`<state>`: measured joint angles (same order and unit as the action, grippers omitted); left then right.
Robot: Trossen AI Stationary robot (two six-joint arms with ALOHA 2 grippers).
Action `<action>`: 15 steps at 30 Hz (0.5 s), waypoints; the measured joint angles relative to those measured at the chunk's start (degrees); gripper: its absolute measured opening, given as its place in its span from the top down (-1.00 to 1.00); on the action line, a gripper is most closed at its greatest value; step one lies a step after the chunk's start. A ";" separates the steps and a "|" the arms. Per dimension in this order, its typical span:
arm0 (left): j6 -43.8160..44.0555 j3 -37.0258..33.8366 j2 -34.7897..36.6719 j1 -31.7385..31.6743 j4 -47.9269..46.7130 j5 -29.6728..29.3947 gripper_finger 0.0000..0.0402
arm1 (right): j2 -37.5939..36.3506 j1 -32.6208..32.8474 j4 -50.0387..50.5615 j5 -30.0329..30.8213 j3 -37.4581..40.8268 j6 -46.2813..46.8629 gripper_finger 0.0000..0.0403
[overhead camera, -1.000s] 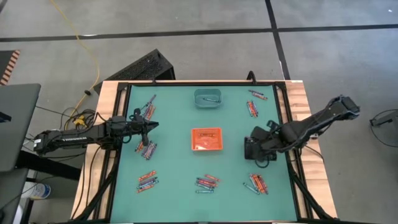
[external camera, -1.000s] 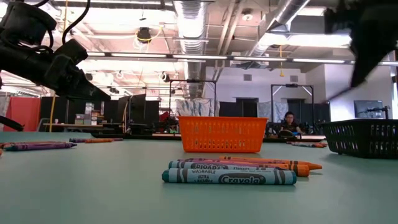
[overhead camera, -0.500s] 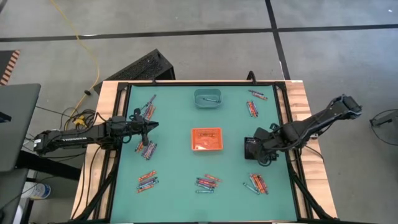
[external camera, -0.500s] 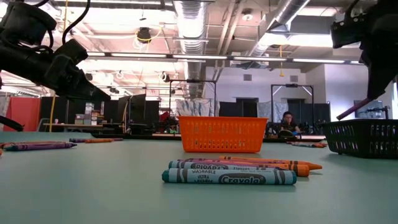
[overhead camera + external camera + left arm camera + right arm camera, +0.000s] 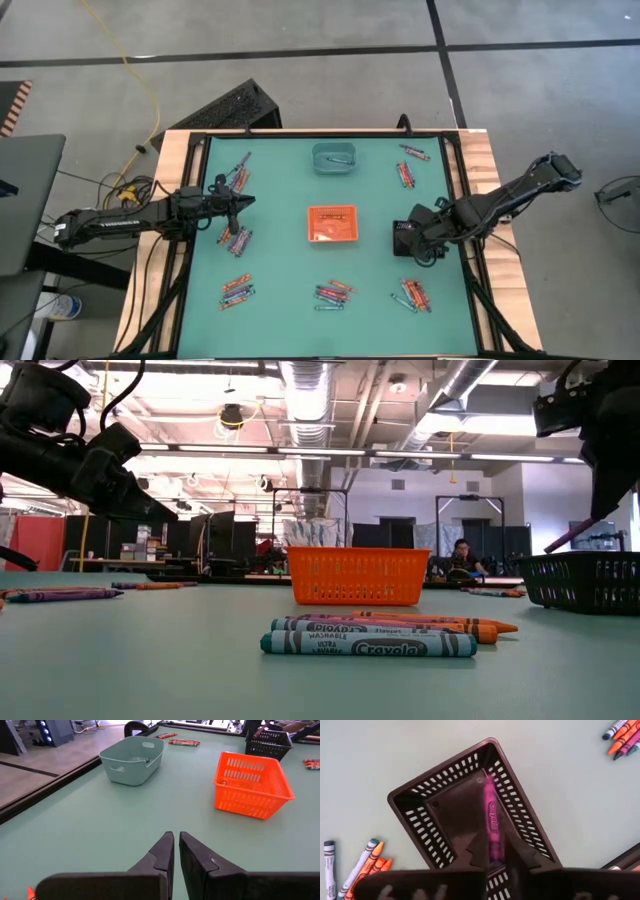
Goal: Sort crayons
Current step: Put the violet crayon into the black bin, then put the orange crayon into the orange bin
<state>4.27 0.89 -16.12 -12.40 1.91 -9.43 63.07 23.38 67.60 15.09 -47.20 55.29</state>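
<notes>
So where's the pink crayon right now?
The pink crayon sits between the right gripper fingers, directly over the black basket, on the table's right side beside the orange basket.

The pink crayon's [image 5: 491, 822] lower end hides between dark jaws.

The right pincer [image 5: 494, 851] hangs over the slotted basket [image 5: 435, 810], a crayon [image 5: 491, 817] between its fingers.

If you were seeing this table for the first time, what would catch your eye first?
A bright pink crayon between the right gripper's fingers, directly above the black slotted basket on the table's right side. Next, the orange mesh basket at the centre of the green table, ringed by small clusters of crayons.
</notes>
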 joint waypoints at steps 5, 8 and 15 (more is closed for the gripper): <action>0.00 0.00 0.00 0.01 0.00 -0.01 0.92 | 0.00 -0.22 0.57 0.01 0.00 0.22 0.51; 0.00 0.00 0.00 0.00 0.00 0.00 0.92 | 0.00 -0.28 0.78 0.01 0.00 0.22 0.41; 0.00 0.00 0.00 0.00 0.00 0.00 0.92 | 0.00 -0.28 -8.22 -0.02 -0.04 0.24 0.34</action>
<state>4.27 0.89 -16.12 -12.40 1.91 -9.43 63.07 23.09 59.39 15.07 -47.24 55.53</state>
